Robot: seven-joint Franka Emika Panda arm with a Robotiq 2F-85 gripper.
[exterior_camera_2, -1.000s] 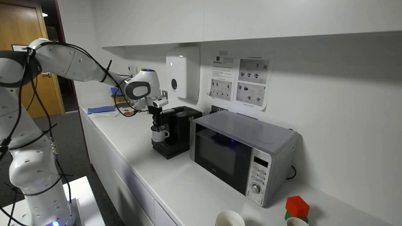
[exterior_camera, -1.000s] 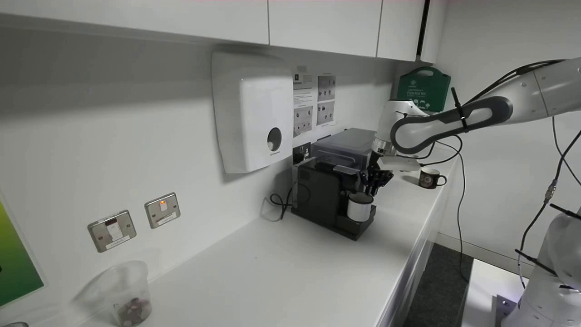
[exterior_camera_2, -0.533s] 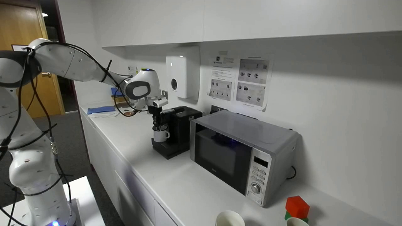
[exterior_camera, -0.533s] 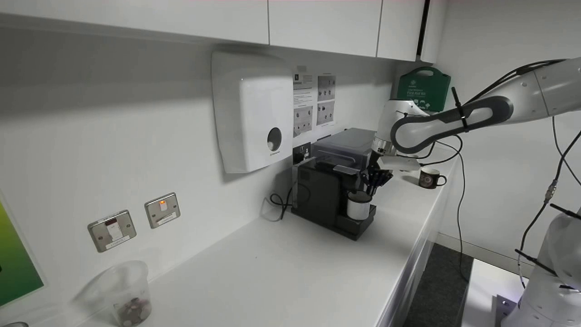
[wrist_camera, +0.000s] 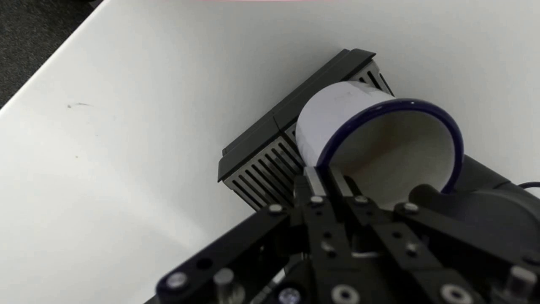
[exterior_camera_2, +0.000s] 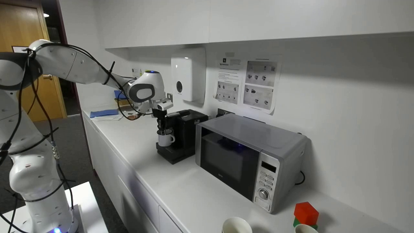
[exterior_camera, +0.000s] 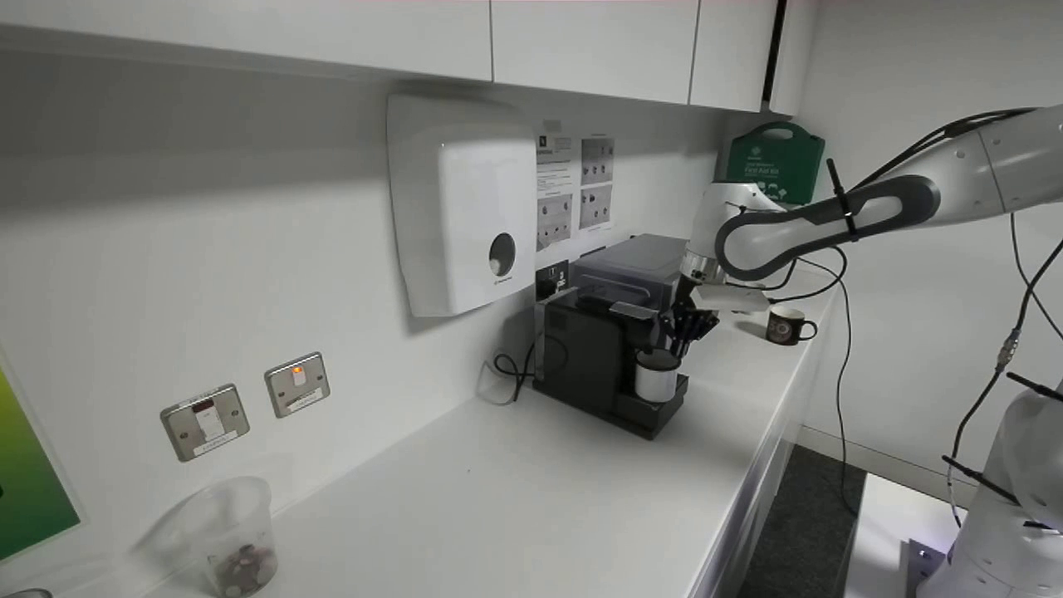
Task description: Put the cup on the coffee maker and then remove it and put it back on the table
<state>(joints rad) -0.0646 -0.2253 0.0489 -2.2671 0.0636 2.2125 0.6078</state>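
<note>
Pointing mouth upward, the white cup [exterior_camera: 656, 382] is in the front recess of the black coffee maker [exterior_camera: 585, 357], over the slatted drip tray [wrist_camera: 261, 173]; whether its base bears on the slats, I cannot tell. Its long axis runs close to vertical, and its handle [exterior_camera_2: 174, 138] sticks out to the right in an exterior view, the side on which the microwave [exterior_camera_2: 231, 158] lies.

The arm [exterior_camera_2: 79, 69] reaches in from the left in an exterior view, sloping gently down to a wrist [exterior_camera_2: 157, 86] that bends and points down above the cup.

The jaws are closed on the cup's blue rim [wrist_camera: 405, 104], pinching its wall: in the wrist view a fingertip [wrist_camera: 314, 181] lies along the outside and its partner inside the mouth. A dark rounded part [wrist_camera: 426, 193] of the coffee maker overlaps the mouth from the right there.

The coffee maker stands on the white table [exterior_camera: 507, 498]. Farther along, to the right, is a dark mug [exterior_camera: 781, 328]; at the near left is a clear container [exterior_camera: 237, 531] with small pieces [exterior_camera: 245, 570] in the bottom.
</note>
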